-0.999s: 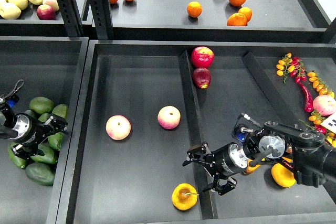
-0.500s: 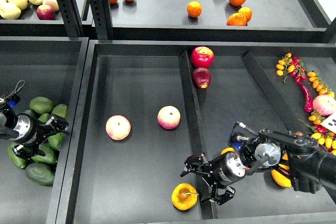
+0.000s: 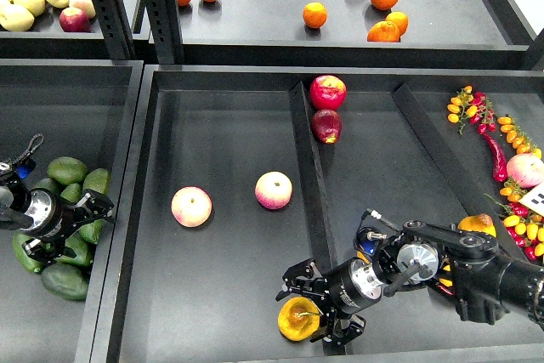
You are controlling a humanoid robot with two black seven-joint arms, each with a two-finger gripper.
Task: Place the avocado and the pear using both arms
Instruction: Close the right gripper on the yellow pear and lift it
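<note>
Right gripper (image 3: 311, 305), fingers spread, flanks the pear (image 3: 297, 319) at the near edge of the middle tray (image 3: 229, 295); left gripper (image 3: 79, 224), also spread, hovers over an avocado (image 3: 85, 231) in the left bin's pile.

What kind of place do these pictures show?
Probably a mock produce display, like a shop's fruit stand: dark trays with dividers, oranges on a shelf behind, avocados piled at left, and chillies with small tomatoes at right.

left end effector (image 3: 75, 225) open; right end effector (image 3: 316, 305) open, low.
</note>
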